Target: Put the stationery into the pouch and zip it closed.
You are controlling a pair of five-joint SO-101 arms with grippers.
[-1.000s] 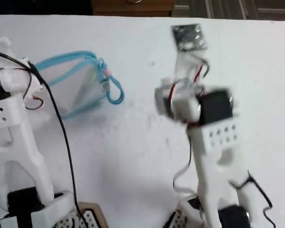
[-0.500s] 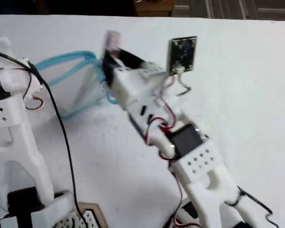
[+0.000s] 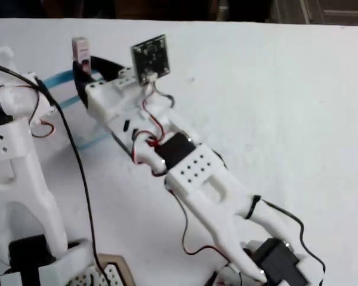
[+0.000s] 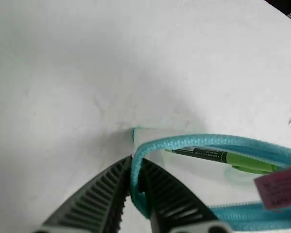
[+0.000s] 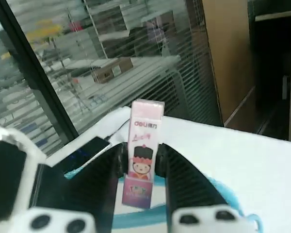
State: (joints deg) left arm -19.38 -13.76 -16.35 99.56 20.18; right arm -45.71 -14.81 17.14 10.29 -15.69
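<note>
The clear pouch with a blue zip rim (image 3: 59, 77) lies at the table's far left, largely covered by the right arm. My left gripper (image 4: 137, 162) is shut on the pouch's blue rim (image 4: 194, 141), holding the mouth up. A green pen (image 4: 223, 157) lies inside the pouch. My right gripper (image 3: 83, 59) hovers over the pouch mouth, shut on a pink eraser (image 3: 80, 46) that stands upright between the fingers. From the right wrist, the eraser (image 5: 145, 121) sticks out past the right gripper (image 5: 141, 155), with the blue rim (image 5: 87, 167) below. The eraser (image 4: 280, 187) also hangs just over the opening.
The right arm's body (image 3: 191, 173) stretches diagonally from the front right to the far left. The left arm (image 3: 12, 149) stands at the left edge with a black cable (image 3: 80, 167) trailing down. The white table (image 3: 286, 107) runs on to the right.
The right arm swung left from the middle of the table to above the pouch, carrying the pink eraser. The left arm stayed put.
</note>
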